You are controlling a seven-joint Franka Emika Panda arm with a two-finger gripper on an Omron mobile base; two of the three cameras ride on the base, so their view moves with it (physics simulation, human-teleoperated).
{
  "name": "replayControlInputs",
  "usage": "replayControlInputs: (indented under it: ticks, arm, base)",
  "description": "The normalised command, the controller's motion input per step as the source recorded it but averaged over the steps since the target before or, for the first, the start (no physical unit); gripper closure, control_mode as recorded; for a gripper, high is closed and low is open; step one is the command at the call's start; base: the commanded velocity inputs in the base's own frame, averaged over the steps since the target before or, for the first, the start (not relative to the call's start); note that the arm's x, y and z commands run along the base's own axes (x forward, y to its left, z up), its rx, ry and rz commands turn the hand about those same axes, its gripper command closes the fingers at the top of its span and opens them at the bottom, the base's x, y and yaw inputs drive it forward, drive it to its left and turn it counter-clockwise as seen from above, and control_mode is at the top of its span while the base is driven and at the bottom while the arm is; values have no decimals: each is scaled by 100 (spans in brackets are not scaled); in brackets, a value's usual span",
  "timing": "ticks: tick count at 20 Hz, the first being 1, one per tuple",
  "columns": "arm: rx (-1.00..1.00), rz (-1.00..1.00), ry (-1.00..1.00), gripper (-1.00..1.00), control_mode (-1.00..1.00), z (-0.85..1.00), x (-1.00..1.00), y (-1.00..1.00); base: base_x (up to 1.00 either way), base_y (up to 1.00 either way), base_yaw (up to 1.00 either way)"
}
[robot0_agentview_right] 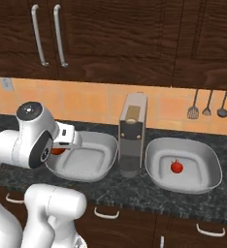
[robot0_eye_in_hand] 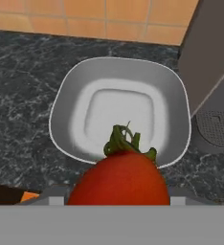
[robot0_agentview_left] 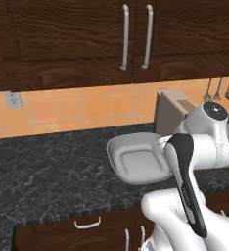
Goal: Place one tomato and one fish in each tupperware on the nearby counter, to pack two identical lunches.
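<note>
My gripper (robot0_agentview_right: 58, 150) is shut on a red tomato (robot0_eye_in_hand: 118, 179) with a green stem. In the hand view the tomato hangs just above the near rim of the left tupperware (robot0_eye_in_hand: 116, 112), a pale grey tub with nothing in it, and it hides the fingertips. This tub (robot0_agentview_left: 136, 162) rests on the black marbled counter (robot0_agentview_left: 48, 171). From the right base view the held tomato (robot0_agentview_right: 56, 151) peeks out beside the wrist, at the left edge of that tub (robot0_agentview_right: 89, 160). A second tupperware (robot0_agentview_right: 202, 167) to the right holds another tomato (robot0_agentview_right: 176, 167). The fish are out of view.
A tall steel coffee machine (robot0_agentview_right: 132, 138) stands between the two tubs, close to the left tub's right rim (robot0_eye_in_hand: 214, 57). Utensils (robot0_agentview_right: 207, 104) hang on the tiled wall at the right. Dark wood cabinets (robot0_agentview_left: 136, 34) hang above the counter, and drawers (robot0_agentview_right: 110, 213) sit below.
</note>
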Motion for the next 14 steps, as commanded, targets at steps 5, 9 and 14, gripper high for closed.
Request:
replayControlInputs:
  ticks: [5, 9, 14]
  arm:
    - [0, 0, 0, 100, -100, -9, 19, 0]
    - [0, 0, 0, 100, -100, -93, 88, 2]
    - [0, 0, 10, 100, -100, -84, 83, 19]
  base:
    - [50, 8, 0]
    - [0, 0, 0]
    - [0, 0, 0]
